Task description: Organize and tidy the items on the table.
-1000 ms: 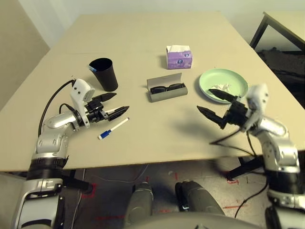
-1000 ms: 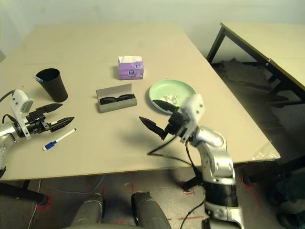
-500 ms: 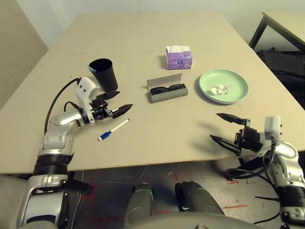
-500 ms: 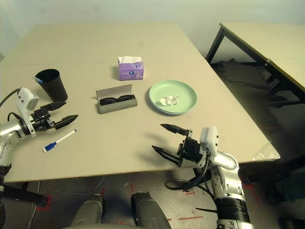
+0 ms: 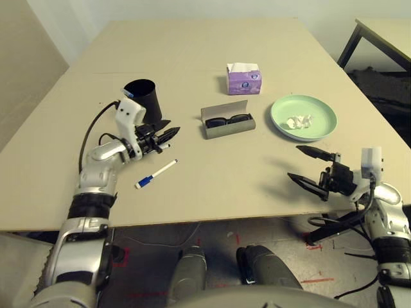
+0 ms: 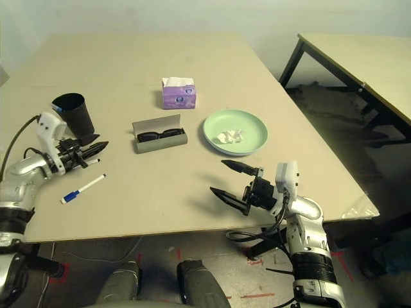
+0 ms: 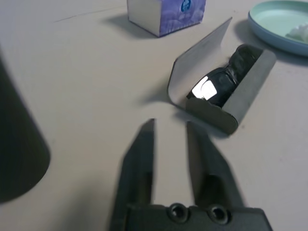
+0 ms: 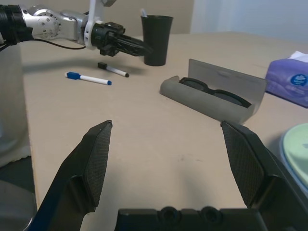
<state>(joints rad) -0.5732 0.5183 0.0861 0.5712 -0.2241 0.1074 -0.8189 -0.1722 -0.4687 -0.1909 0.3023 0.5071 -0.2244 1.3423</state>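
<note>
Head view, progress: the tidying is looking about half done, as a judgement; two markers are lying loose on the surface (image 5: 212, 38)
Head view, glasses case (image 5: 228, 126): it is sitting open mid-surface, holding the sunglasses (image 5: 228, 119); its lid is waiting to be shut
Head view, green plate (image 5: 279, 106): it is carrying the crumpled tissue (image 5: 297, 120), to the right of the case
Head view, cup (image 5: 144, 99): it is standing upright at the left, something bluish showing at its rim; what it is cannot be told
Head view, blue-capped marker (image 5: 156, 174): it is lying near the front edge, apart from the cup
Left wrist view, left claw (image 7: 169, 124): its fingers are sitting almost together with nothing between them, pointing at the open case
Right wrist view, right claw (image 8: 166, 126): its fingers are standing wide apart and empty
Right wrist view, black-capped marker (image 8: 113, 70): it is lying just beneath the left claw, beside the cup
Right wrist view, left to do: as a judgement, both markers are wanting a place, probably the cup
</note>
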